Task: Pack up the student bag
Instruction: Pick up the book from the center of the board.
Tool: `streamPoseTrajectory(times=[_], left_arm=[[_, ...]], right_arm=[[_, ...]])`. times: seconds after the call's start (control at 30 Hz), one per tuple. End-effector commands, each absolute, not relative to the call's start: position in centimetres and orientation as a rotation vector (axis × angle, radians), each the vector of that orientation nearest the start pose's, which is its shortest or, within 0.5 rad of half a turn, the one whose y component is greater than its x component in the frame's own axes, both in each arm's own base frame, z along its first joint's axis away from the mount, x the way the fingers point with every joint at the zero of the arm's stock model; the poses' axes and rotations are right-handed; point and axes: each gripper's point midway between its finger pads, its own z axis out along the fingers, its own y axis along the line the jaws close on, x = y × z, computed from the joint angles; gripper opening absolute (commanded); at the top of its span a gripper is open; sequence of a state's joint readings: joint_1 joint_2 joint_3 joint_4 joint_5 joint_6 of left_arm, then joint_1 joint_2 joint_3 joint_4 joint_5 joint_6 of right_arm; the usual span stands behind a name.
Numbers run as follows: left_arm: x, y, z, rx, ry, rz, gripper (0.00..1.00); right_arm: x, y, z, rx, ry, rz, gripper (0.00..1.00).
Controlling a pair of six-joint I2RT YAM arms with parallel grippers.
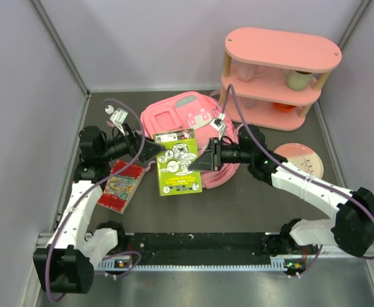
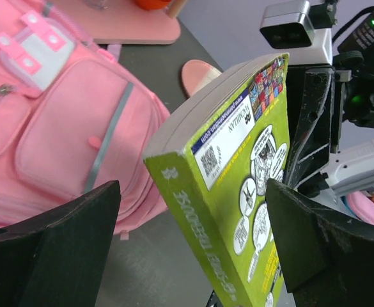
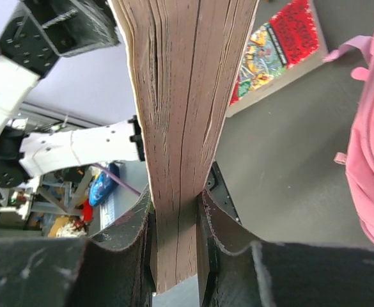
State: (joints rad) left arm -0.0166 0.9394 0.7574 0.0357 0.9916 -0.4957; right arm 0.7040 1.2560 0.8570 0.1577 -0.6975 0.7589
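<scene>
The student bag (image 1: 177, 114) is a pink backpack lying at the middle back of the table, its pockets (image 2: 65, 128) facing up. My right gripper (image 1: 201, 160) is shut on the right edge of a thick lime-green book (image 1: 178, 162) and holds it up in front of the bag. Its fingers (image 3: 126, 236) clamp the page edges (image 3: 180, 96). My left gripper (image 1: 153, 151) is open at the book's left edge. The green spine (image 2: 231, 211) stands between its wide-apart fingers (image 2: 321, 249), and neither finger visibly touches it.
A red comic-style book (image 1: 119, 185) lies flat at the front left, under the left arm. A pink oval shelf unit (image 1: 279, 70) stands at the back right with a cup and an orange thing on its shelves. A pink plate (image 1: 300, 160) lies to the right.
</scene>
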Motion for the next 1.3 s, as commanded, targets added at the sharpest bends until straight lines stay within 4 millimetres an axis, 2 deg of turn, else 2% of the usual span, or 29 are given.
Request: streamPoseTrajectory(times=[0.0,0.03,0.1,0.23,0.27,0.37,0.4,0.47,0.5,0.53,0.7,0.77,0.83,0.87,0.9,0.93,0.97,1.0,1.03,1.07,1.1,1.13,1.17,1.2,1.23,1.27], left_arm=[[24.8,-18.2,30.4,0.535,1.661,-1.306,0.99],[24.8,-18.3,30.3,0.545,1.665,-1.322,0.99],[24.7,-18.5,30.7,0.564,1.64,-1.34,0.99],[24.2,-19.0,31.8,0.642,1.595,-1.401,0.98],[24.1,-19.1,32.1,0.653,1.581,-1.417,0.85],[23.9,-19.4,32.3,0.679,1.573,-1.452,0.65],[23.6,-19.6,32.3,0.701,1.569,-1.464,0.46],[23.3,-19.9,32.0,0.724,1.574,-1.486,0.28],[23.1,-20.0,31.9,0.731,1.576,-1.494,0.09],[23.0,-20.2,31.7,0.731,1.579,-1.499,0.01],[22.9,-20.1,31.2,0.705,1.591,-1.489,0.0],[23.8,-20.0,31.0,0.64,1.611,-1.448,0.0],[24.5,-19.7,31.3,0.575,1.603,-1.395,0.0],[25.6,-19.3,31.2,0.487,1.607,-1.348,0.0],[25.8,-19.0,31.7,0.449,1.59,-1.313,0.0],[26.2,-18.7,31.8,0.408,1.584,-1.288,0.0],[27.3,-18.1,32.0,0.323,1.574,-1.236,0.0],[27.3,-17.7,32.5,0.294,1.552,-1.213,0.0],[27.6,-17.4,32.9,0.258,1.536,-1.191,0.0],[28.1,-16.9,33.3,0.198,1.507,-1.173,0.0],[28.1,-16.6,33.8,0.17,1.483,-1.163,0.0],[28.2,-16.3,34.1,0.129,1.473,-1.166,0.0],[28.4,-16.1,34.3,0.11,1.453,-1.162,0.0],[28.8,-15.8,34.4,0.076,1.443,-1.152,0.0],[28.9,-15.7,34.6,0.051,1.439,-1.165,0.0],[28.9,-15.7,34.9,0.045,1.423,-1.171,0.0]], right_arm=[[18.0,34.4,30.7,-0.655,1.744,1.748,0.0],[17.2,34.5,31.4,-0.693,1.711,1.799,0.0],[16.8,34.8,31.7,-0.741,1.703,1.847,0.0],[16.6,34.9,31.2,-0.812,1.713,1.828,0.0],[16.9,35.1,30.7,-0.813,1.766,1.815,0.0],[17.6,35.2,30.2,-0.84,1.789,1.749,0.0],[17.9,35.2,30.1,-0.834,1.787,1.733,0.0],[19.6,35.3,30.2,-0.763,1.796,1.678,0.0],[20.2,35.4,29.7,-0.74,1.822,1.662,0.0],[20.8,35.5,29.6,-0.716,1.832,1.645,0.0],[23.4,35.7,29.6,-0.588,1.863,1.575,0.01],[24.0,35.6,29.4,-0.549,1.876,1.552,0.14],[24.5,35.3,28.6,-0.498,1.921,1.521,0.45],[24.8,35.0,27.9,-0.461,1.955,1.494,0.6],[26.2,34.4,26.9,-0.347,2.001,1.407,0.75],[26.4,33.3,24.8,-0.262,2.103,1.339,0.81],[26.4,32.7,23.7,-0.208,2.143,1.304,0.85],[26.5,32.2,23.2,-0.145,2.16,1.309,0.87],[26.0,31.8,21.6,-0.106,2.172,1.32,0.87],[25.6,31.4,22.2,-0.077,2.141,1.35,0.88],[25.2,31.2,22.0,-0.006,2.144,1.382,0.88],[24.6,30.7,20.5,0.035,2.144,1.397,0.89],[24.0,30.2,21.2,0.08,2.113,1.433,0.9],[24.0,29.7,20.9,0.115,2.097,1.424,0.9],[23.4,29.0,19.6,0.134,2.107,1.411,0.91],[23.3,28.2,20.0,0.15,2.075,1.386,0.91]])
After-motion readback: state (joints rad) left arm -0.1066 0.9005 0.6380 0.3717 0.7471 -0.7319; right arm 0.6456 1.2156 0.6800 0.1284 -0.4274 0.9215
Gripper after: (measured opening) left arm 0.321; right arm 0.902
